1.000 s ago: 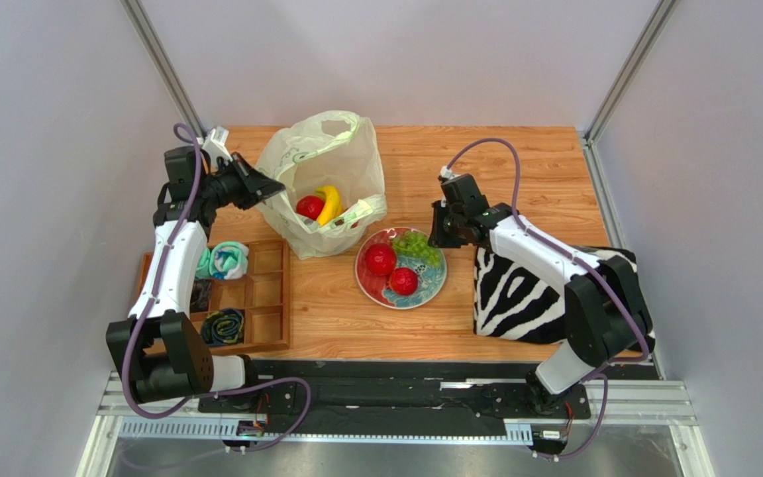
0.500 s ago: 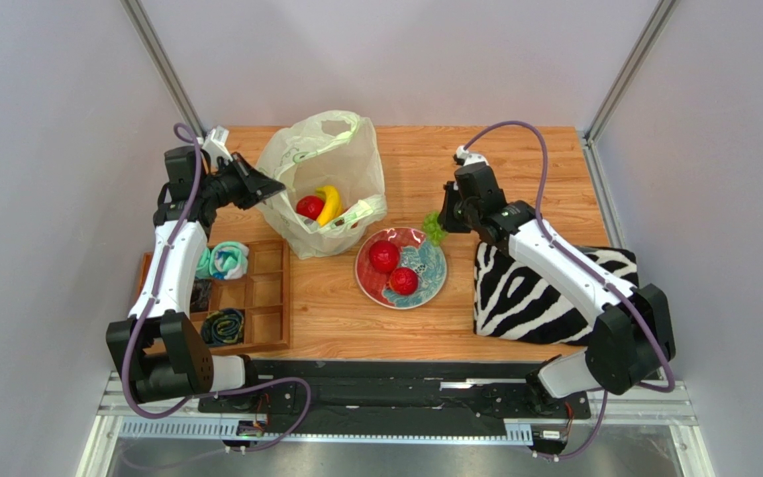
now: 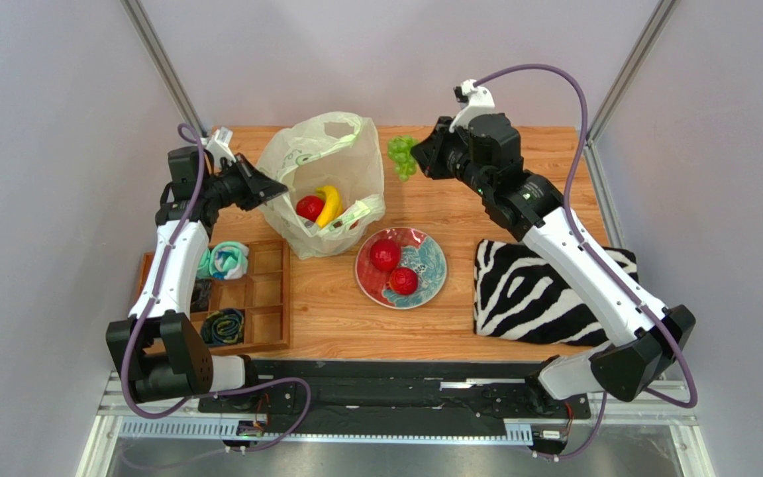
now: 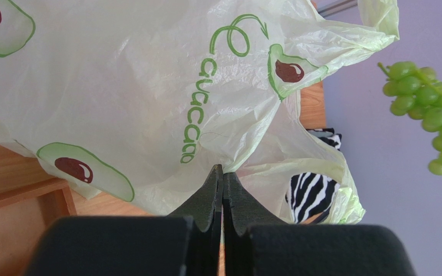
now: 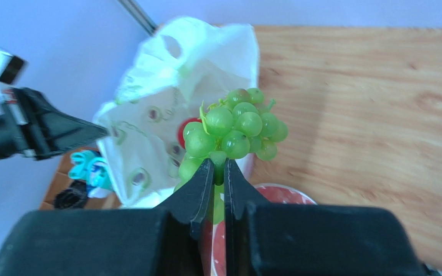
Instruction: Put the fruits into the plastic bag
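The pale yellow-green plastic bag (image 3: 323,174) stands open at the back of the table, with a banana (image 3: 330,204) and a red fruit (image 3: 309,207) inside. My left gripper (image 3: 274,188) is shut on the bag's left edge (image 4: 229,155). High to the right of the bag, my right gripper (image 3: 417,159) is shut on a green grape bunch (image 3: 401,156), also seen in the right wrist view (image 5: 238,126) and the left wrist view (image 4: 428,109). Two red fruits (image 3: 383,255) (image 3: 403,281) lie on the patterned plate (image 3: 433,266).
A zebra-striped cloth (image 3: 545,290) lies at the right. A wooden compartment tray (image 3: 266,298) with rolled teal cloth bundles (image 3: 224,260) sits at the left, under my left arm. Grey walls enclose the table on three sides.
My right arm has lifted the grape bunch off the plate and carried it up and back, toward the bag's right side. The left gripper has kept its hold on the bag.
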Tool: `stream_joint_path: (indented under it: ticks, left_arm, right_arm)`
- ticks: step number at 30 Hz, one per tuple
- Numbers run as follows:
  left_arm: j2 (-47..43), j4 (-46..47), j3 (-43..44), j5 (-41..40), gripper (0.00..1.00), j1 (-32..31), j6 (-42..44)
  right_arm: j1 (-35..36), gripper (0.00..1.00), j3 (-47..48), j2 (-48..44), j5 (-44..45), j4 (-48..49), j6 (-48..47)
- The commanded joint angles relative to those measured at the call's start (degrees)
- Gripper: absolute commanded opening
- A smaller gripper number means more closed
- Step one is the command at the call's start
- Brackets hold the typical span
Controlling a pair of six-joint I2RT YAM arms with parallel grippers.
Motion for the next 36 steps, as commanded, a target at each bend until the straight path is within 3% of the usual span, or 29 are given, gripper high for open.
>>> stream_joint_path:
  ticks: [1, 17, 26, 32, 35, 36]
  left_arm:
    - [-1.35, 0.90, 1.86, 0.34, 0.00, -0.54, 0.34]
    - [-1.61, 1.25, 1.69, 0.52, 0.00, -0.72, -0.10]
    - [-1.35, 1.17, 1.78, 0.61, 0.00, -0.72, -0.01]
    - [-0.91, 1.08, 2.04, 0.52, 0.00, -0.72, -0.01]
    - [-0.56, 0.90, 2.30, 0.43, 0.00, -0.71, 0.16]
    - [-0.47, 0.82, 2.39, 0.52, 0.00, -0.72, 0.25]
  right_arm:
    - [2.02, 0.00, 6.71, 3.85, -5.70, 4.57, -0.35]
    - [6.50, 0.00, 18.33, 18.79, -7.92, -4.65, 0.62]
    - [7.46, 0.00, 30.46, 30.40, -6.52, -11.07, -2.19]
    - [8.43, 0.16, 35.55, 36.20, -6.16, -13.27, -4.22]
    - [8.87, 0.37, 36.96, 37.70, -7.04, -13.45, -4.92]
    - [8.96, 0.50, 37.32, 37.96, -7.30, -13.54, -5.09]
